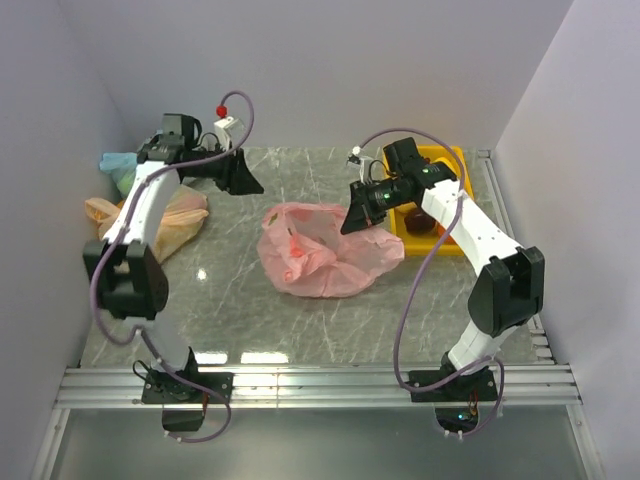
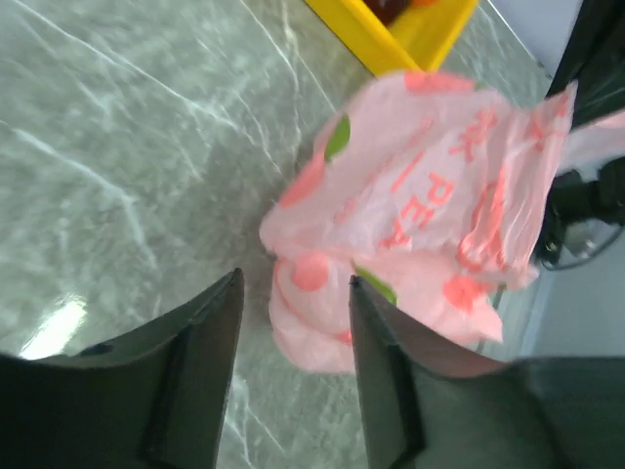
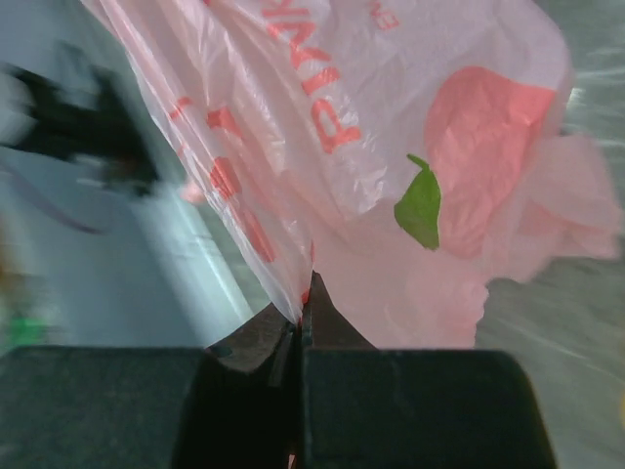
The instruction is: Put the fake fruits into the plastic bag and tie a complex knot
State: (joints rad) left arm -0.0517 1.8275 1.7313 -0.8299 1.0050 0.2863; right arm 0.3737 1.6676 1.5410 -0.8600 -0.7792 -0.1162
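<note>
The plastic bag (image 1: 325, 255) is hanging crumpled over the middle of the table (image 1: 230, 300), held up by its edge. Some fake fruits (image 1: 420, 222) are sitting in the yellow tray (image 1: 445, 152) just beside it, so the job looks like it's only starting: fruits not in yet, no knot. The right gripper (image 3: 301, 315) is pinching the bag's thin edge, fingers pressed together. The left gripper (image 2: 293, 293) is hanging near the bag, fingers spread apart, holding & touching nothing.
</note>
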